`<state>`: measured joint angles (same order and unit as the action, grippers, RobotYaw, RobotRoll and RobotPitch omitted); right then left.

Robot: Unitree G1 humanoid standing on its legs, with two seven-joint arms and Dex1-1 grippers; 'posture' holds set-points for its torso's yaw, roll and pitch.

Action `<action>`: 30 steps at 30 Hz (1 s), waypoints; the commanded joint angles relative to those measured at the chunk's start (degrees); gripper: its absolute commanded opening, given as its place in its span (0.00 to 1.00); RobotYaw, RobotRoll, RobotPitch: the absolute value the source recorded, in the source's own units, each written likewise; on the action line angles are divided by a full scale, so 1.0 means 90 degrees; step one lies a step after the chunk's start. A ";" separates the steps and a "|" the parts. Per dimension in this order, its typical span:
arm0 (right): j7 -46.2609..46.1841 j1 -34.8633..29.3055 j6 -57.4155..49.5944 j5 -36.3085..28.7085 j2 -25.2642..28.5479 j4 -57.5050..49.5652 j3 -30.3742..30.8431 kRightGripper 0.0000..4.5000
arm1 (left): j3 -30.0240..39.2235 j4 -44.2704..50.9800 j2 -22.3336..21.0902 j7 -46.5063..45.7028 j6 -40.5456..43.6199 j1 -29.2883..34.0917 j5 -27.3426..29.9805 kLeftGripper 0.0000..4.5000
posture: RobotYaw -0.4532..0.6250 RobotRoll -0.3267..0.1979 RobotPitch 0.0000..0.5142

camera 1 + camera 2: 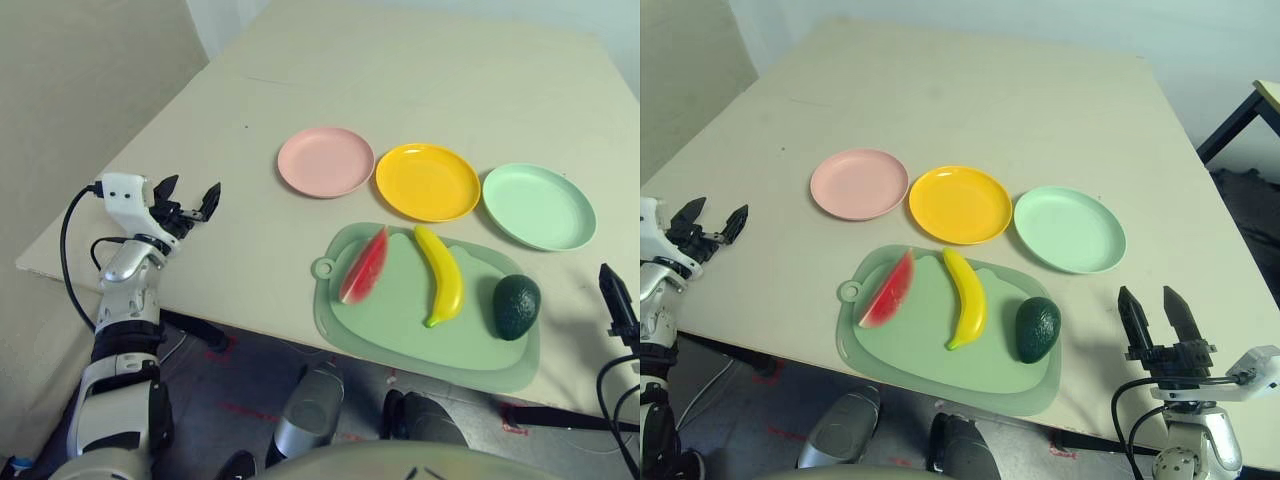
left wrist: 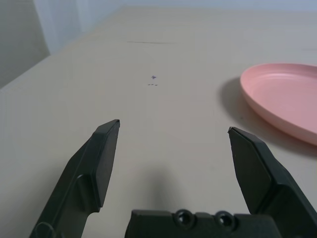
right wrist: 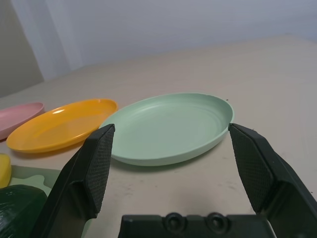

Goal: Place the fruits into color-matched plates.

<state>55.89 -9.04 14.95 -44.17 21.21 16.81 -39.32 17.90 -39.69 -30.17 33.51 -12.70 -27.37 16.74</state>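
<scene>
Left eye: pale table (image 1: 400, 90), grey floor (image 1: 235, 395)

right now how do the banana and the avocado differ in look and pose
The banana is yellow, long and curved; the avocado is dark green and a plump oval. The banana lies in the middle of the board, while the avocado sits toward its right end. The banana looks smooth, the avocado bumpy. Both rest on the board, off the plates.
</scene>
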 commanded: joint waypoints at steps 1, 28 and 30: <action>0.0100 -0.0084 0.0123 -0.0052 0.0033 0.0215 -0.0174 1.00 | -0.0157 -0.0217 0.0169 0.0072 -0.0122 -0.0127 -0.0108 1.00 | 0.65 0.62 0.28; -0.0607 -0.2574 -0.0705 0.2297 0.2123 -0.3493 0.0365 1.00 | -0.0553 0.0716 -0.0280 0.4491 0.0717 0.0101 0.1294 1.00 | 0.60 0.62 0.38; -0.0445 -0.2400 -0.0704 0.2558 0.2584 -0.3598 0.0490 1.00 | -0.0685 0.1029 -0.0471 0.5062 0.1016 0.0069 0.1395 1.00 | 0.59 0.62 0.37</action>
<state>50.37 -30.94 9.14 -23.78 41.98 -14.57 -35.99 12.72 -33.24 -32.15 74.29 -6.11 -26.84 28.03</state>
